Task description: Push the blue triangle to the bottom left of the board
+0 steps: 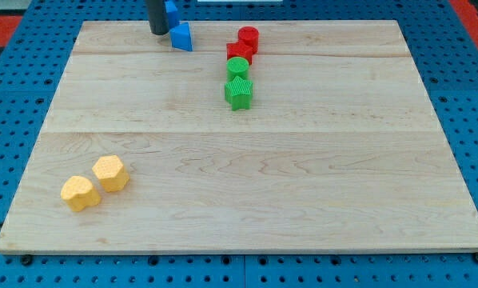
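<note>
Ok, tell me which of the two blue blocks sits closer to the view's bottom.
The blue triangular block, just right of my tip, sits lower. The other blue block lies above it at the board's top edge, partly hidden behind the rod.

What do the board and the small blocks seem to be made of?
The board looks like pale, unvarnished wood: grain lines and plank seams run across it. The blue triangle, green blocks and yellow blocks look like matte plastic or painted wood; fine ribbing shows on their sides. My tip looks like dark matte plastic or rubber.
</note>
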{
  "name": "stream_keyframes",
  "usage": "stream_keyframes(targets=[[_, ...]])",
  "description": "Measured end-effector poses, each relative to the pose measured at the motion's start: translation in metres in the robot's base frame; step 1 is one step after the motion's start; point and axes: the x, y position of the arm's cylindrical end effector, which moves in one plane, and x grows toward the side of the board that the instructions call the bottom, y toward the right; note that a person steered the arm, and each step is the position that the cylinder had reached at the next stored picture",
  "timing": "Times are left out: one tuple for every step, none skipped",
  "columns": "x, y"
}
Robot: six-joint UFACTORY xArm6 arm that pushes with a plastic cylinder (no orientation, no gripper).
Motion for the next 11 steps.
stream_keyframes(targets=[[0.053,-0.001],[0.08,0.017],[0.081,0.018],[0.081,0.016],[0.08,0.015],[0.08,0.014],[0.08,0.014],[0.08,0.014],[0.08,0.014],[0.078,0.016],[0.071,0.016]])
